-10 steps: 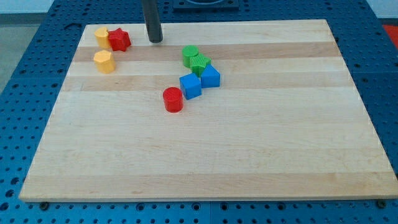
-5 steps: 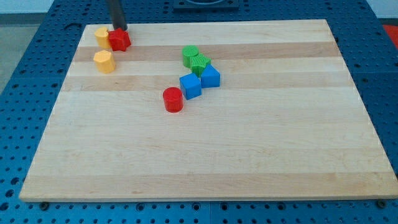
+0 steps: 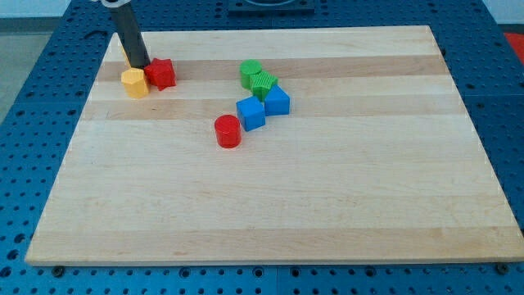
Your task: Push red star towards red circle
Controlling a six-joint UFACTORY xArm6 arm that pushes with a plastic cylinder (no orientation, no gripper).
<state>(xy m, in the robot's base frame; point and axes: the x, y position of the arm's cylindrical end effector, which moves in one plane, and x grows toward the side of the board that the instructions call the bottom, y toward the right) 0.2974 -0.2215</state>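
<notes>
Jaws are not there to be apart or together: the arm ends in a plain dark rod (image 3: 129, 37), which comes down slanted from the view's top left. The tip (image 3: 140, 66) stands on the wooden surface (image 3: 327, 205) near its top left corner.

The red star (image 3: 161, 74) lies just to the right of the tip, and it seems to touch it or nearly so; I cannot tell for sure. Directly below the tip, toward the view's bottom, is a yellow block (image 3: 135, 83), with angled sides, close against the rod's end and touching the star's left side. A thin yellow sliver (image 3: 123, 51) shows behind the rod on its left; the rod hides most of it, so its shape cannot be made out.

The red circle (image 3: 228, 131) stands well apart from the star, lower and to the right, near the middle of the surface. Just to its upper right is a blue cube (image 3: 250, 113), very near but perhaps not touching. A second blue block (image 3: 277, 101) sits beside the cube on the right. Above these two are a round green block (image 3: 250, 72) and a ribbed green block (image 3: 263, 83), which press against each other; the ribbed one also meets the second blue block.

The surface lies on a blue perforated base (image 3: 33, 123).
</notes>
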